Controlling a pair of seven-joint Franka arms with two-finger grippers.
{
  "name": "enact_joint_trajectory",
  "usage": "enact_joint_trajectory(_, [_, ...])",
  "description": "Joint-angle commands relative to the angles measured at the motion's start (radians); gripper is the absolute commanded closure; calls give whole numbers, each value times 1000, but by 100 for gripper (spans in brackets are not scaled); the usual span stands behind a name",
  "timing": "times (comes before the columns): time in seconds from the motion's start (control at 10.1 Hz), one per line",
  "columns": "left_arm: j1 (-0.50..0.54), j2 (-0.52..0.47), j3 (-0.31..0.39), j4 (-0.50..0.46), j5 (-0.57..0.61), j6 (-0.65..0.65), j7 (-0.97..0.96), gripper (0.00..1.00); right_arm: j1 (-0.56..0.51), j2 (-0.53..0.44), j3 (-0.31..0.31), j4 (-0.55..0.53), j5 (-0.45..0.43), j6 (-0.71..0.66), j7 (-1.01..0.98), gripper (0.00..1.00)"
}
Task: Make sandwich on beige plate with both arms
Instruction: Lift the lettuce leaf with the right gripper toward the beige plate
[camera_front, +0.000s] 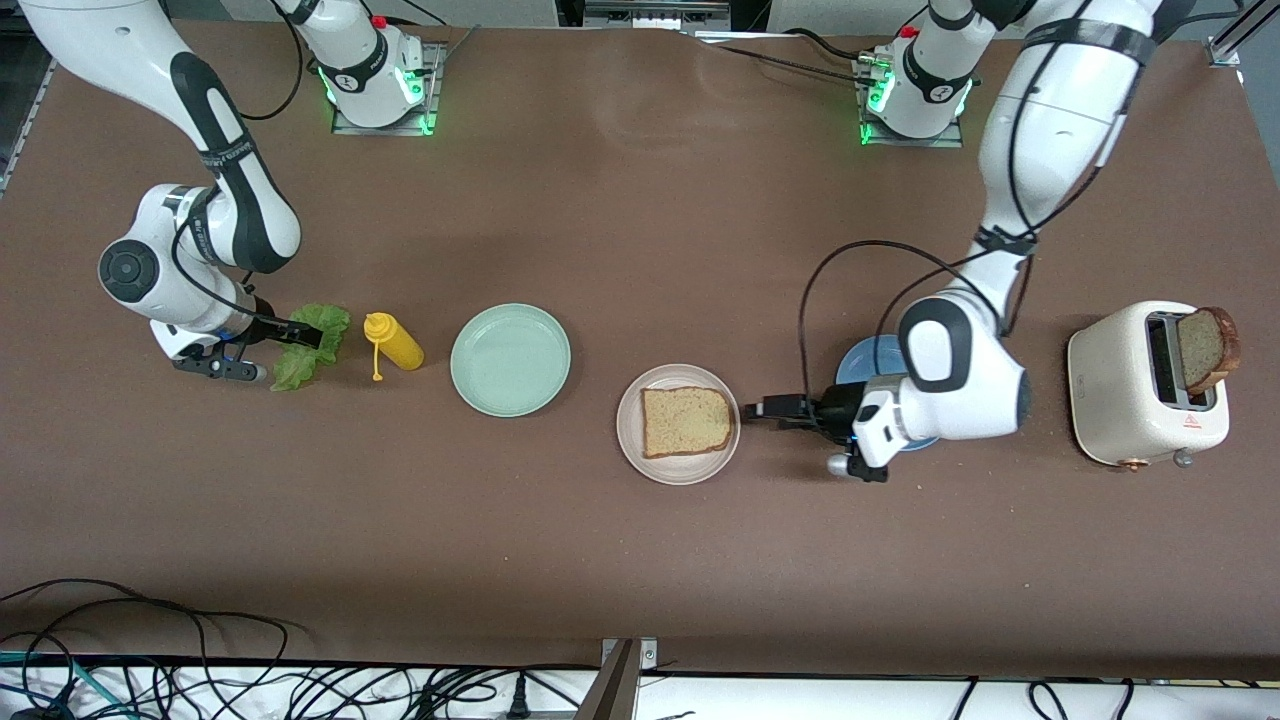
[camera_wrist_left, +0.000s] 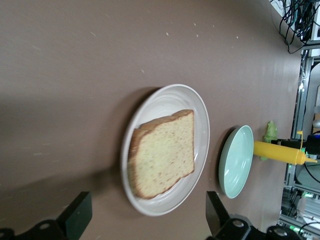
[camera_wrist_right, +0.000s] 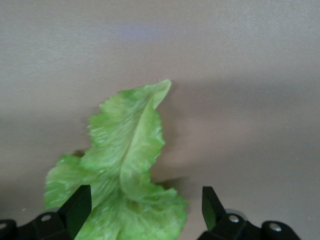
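One slice of tan bread (camera_front: 685, 420) (camera_wrist_left: 162, 152) lies flat on the beige plate (camera_front: 690, 467) (camera_wrist_left: 170, 97) in the middle of the table. My left gripper (camera_front: 755, 413) (camera_wrist_left: 146, 215) is open and empty, low beside the plate's rim on the side toward the left arm's end. The ruffled green lettuce leaf (camera_front: 328, 325) (camera_wrist_right: 130, 145) lies on the table toward the right arm's end. My right gripper (camera_front: 290, 352) (camera_wrist_right: 144, 207) is down at it, open, with the leaf's end between the fingers. A second bread slice (camera_front: 1208, 348) stands in the toaster.
A white toaster (camera_front: 1120, 380) stands at the left arm's end. A blue plate (camera_front: 865, 362) lies partly under the left arm. Between lettuce and beige plate are a yellow mustard bottle (camera_front: 395, 345) (camera_wrist_left: 277, 151) standing upright and a mint-green plate (camera_front: 510, 360) (camera_wrist_left: 237, 160).
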Motion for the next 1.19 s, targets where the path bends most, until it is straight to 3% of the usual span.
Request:
enact_joint_trajectory(0.0, [92, -61, -4, -3, 114, -92, -4, 0, -6, 10, -1, 2, -14, 15, -21, 51])
enact_joint_trajectory(0.1, [122, -72, -1, -3, 179, -99, -4, 0, -6, 9, 1, 4, -14, 8, -21, 77])
enact_joint_trajectory(0.2, [134, -81, 10, -3, 292, -100, -4, 0, -6, 7, 1, 7, -14, 6, -5, 95])
enact_joint_trajectory(0.3, [143, -101, 18, -3, 424, -100, -7, 0, -6, 3, 1, 10, -14, -12, -4, 100])
enact_joint_trajectory(0.4, [148, -136, 32, -3, 544, -106, -41, 0, -3, -19, 4, 16, -14, -41, -2, 100])
enact_joint_trajectory(0.59, [153, -191, 87, -2, 669, -177, -113, 0, 1, -62, 12, 63, -12, -134, -7, 100])
enact_joint_trajectory(0.79, [153, -263, 171, 15, 750, -284, -113, 0, 1, -72, 27, 204, -12, -340, -4, 100])
enact_joint_trajectory(1.09, [159, -268, 236, 135, 818, -445, -115, 0, 4, -73, 70, 434, 1, -643, 4, 100])
